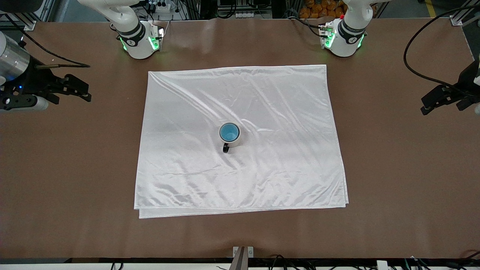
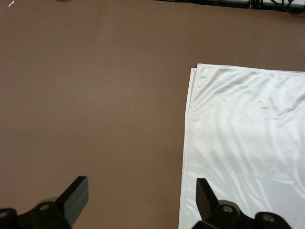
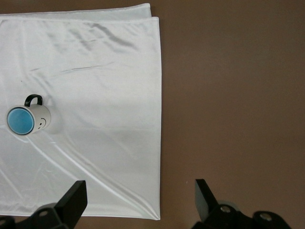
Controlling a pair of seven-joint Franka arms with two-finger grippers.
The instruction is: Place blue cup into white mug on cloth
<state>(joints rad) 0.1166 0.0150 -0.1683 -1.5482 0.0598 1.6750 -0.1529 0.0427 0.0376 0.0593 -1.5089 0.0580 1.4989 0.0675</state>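
While both arms wait at the ends of the brown desk (image 1: 393,168), the blue cup (image 1: 229,131) sits upright inside the white mug (image 1: 230,138), only its bright blue inside showing within the mug's dark rim. The mug stands near the middle of the wrinkled white cloth (image 1: 285,123), its black loop handle turned toward the front camera. The left gripper (image 2: 140,191) hangs over bare desk just beside the cloth's edge, jaws spread apart and holding nothing. The right gripper (image 3: 139,192) hovers over the cloth's edge at its own end, jaws likewise released.
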